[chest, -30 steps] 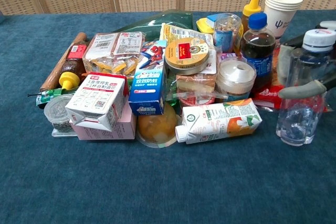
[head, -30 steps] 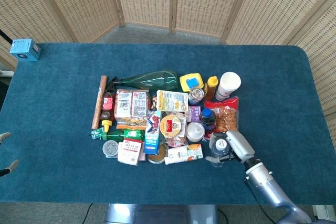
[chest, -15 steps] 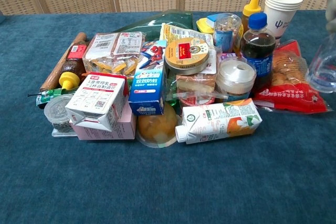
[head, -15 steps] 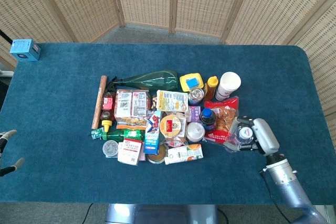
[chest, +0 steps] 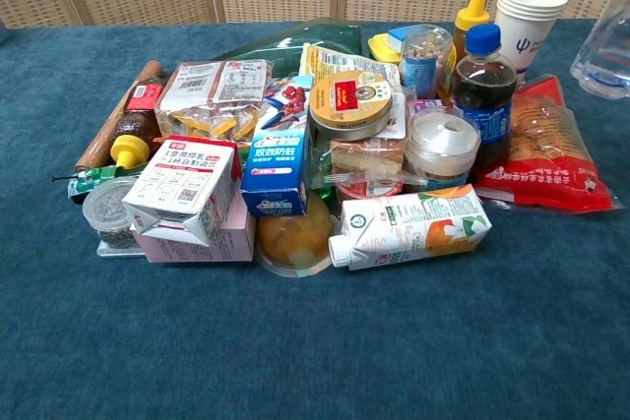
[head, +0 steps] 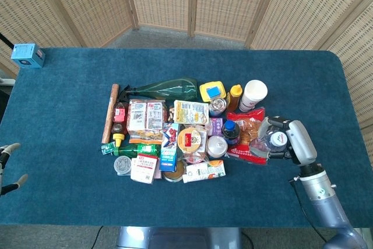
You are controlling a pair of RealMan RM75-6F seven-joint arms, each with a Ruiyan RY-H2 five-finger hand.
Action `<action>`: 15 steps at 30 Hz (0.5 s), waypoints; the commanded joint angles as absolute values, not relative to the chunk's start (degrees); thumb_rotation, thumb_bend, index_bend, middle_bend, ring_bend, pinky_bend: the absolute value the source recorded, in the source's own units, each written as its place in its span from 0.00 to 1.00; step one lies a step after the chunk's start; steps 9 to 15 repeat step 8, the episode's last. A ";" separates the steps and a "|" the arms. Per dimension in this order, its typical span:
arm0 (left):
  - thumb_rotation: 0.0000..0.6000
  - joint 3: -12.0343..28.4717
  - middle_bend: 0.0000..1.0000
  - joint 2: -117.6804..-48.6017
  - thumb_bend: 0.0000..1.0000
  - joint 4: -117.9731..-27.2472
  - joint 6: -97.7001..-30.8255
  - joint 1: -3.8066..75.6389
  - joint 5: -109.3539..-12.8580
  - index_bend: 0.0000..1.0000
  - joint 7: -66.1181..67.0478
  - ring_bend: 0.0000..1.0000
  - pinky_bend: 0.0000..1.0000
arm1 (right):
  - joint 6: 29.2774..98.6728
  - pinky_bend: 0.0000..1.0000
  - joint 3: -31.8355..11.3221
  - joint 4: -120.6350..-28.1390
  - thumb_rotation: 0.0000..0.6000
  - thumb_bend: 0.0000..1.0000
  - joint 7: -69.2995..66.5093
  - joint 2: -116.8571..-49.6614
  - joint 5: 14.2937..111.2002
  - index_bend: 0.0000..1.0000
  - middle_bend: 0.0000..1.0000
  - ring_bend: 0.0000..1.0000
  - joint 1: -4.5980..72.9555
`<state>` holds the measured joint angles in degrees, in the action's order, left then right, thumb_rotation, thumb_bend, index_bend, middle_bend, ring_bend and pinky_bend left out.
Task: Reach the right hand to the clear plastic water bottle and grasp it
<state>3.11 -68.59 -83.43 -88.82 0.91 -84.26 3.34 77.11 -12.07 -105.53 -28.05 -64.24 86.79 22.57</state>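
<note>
The head view looks steeply down from high over the whole table (head: 70, 144), while the chest view faces the same grocery pile (chest: 325, 145) low and close, left of the right hand (head: 291, 141).

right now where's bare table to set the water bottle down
The robot hand holds the bottle above the cracker bag. Bare table lies to its right, toward the edge, and along the near side in front of the juice carton. From the rolling pin across to the paper cups it is crowded.
</note>
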 commanded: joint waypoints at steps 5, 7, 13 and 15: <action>1.00 3.06 0.32 -68.59 0.00 -83.35 -88.77 0.93 -84.27 0.23 3.26 0.33 0.00 | 76.92 0.88 -11.79 -105.78 1.00 0.00 -26.93 -64.47 86.78 0.76 1.00 1.00 22.66; 1.00 3.05 0.32 -68.67 0.00 -83.31 -88.82 0.88 -84.24 0.23 3.13 0.33 0.00 | 76.99 0.88 -11.56 -105.84 1.00 0.00 -26.76 -64.63 86.86 0.76 1.00 1.00 22.53; 1.00 3.03 0.32 -68.70 0.00 -83.31 -88.84 0.86 -84.26 0.23 3.07 0.34 0.00 | 76.97 0.88 -11.43 -105.85 1.00 0.00 -26.71 -64.66 86.89 0.76 1.00 1.00 22.48; 1.00 3.03 0.32 -68.70 0.00 -83.31 -88.84 0.86 -84.26 0.23 3.07 0.34 0.00 | 76.97 0.88 -11.43 -105.85 1.00 0.00 -26.71 -64.66 86.89 0.76 1.00 1.00 22.48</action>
